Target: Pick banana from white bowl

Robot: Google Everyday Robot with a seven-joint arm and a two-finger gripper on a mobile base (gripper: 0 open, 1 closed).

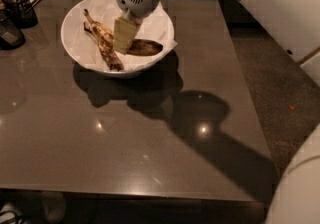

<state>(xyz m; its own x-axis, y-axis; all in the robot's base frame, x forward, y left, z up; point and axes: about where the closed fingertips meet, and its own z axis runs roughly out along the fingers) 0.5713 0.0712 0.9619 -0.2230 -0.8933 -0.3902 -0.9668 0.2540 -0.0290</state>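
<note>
The white bowl (70,43), lined with crumpled white paper, stands at the table's far left. One banana lies in it; my gripper holds another, lifted. The curved, yellower banana (101,30) has its thin stem pointing to the far left; its body passes under my gripper and a dark end shows to the gripper's right. The shorter, darker banana (111,57) lies just in front of it. My gripper (123,48) points down into the bowl, right on the yellower banana's middle.
A dark holder with utensils (22,10) and a dark object (9,35) stand at the table's far left edge. The grey-brown table (150,143) stretches toward me. Floor (270,68) lies to the right. My white arm fills the upper and lower right.
</note>
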